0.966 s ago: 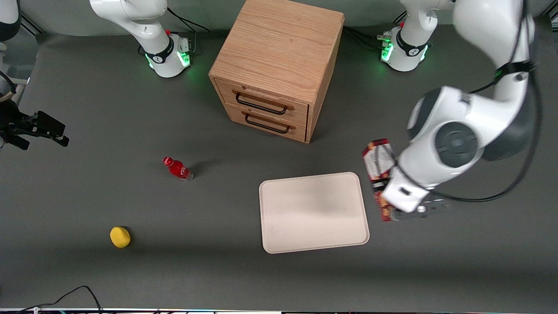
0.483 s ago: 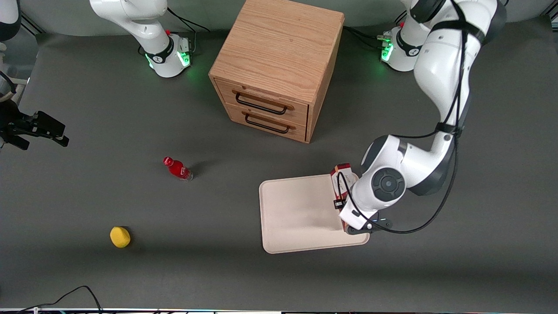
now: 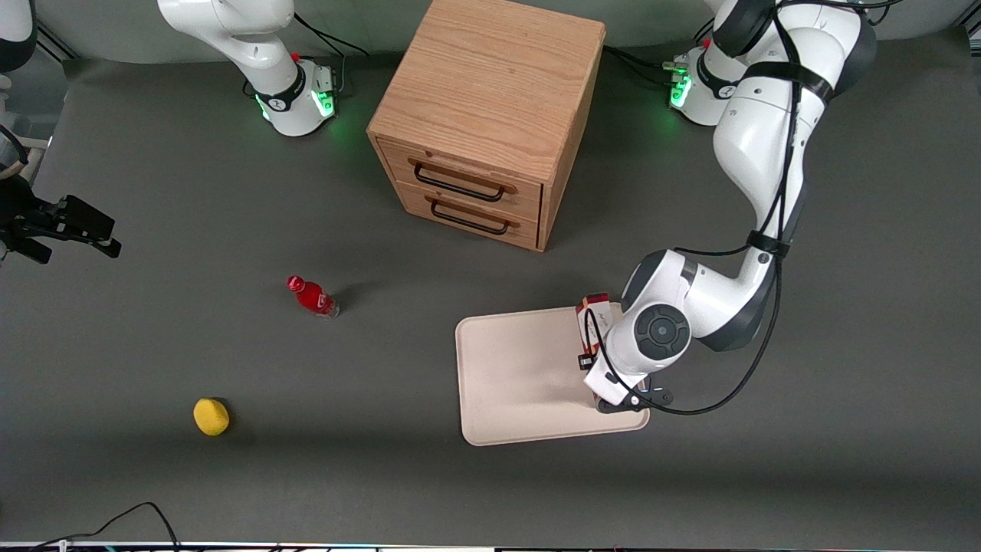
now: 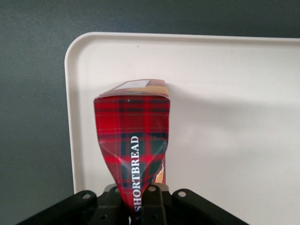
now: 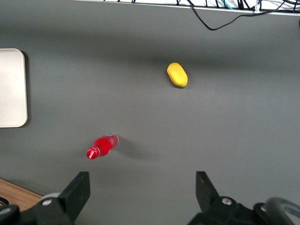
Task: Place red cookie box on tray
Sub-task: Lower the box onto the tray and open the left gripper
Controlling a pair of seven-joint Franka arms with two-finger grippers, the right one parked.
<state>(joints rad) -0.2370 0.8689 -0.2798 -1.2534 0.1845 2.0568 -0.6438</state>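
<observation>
Holding the red cookie box (image 4: 132,140) pinched at one end, gripper (image 4: 140,206) has it over the tray (image 3: 521,376) by the rim toward the working arm's end. Transport done; only release remains.

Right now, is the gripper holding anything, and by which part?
The gripper holds the red cookie box over the tray, fingers pinching its long sides at one end.
</observation>
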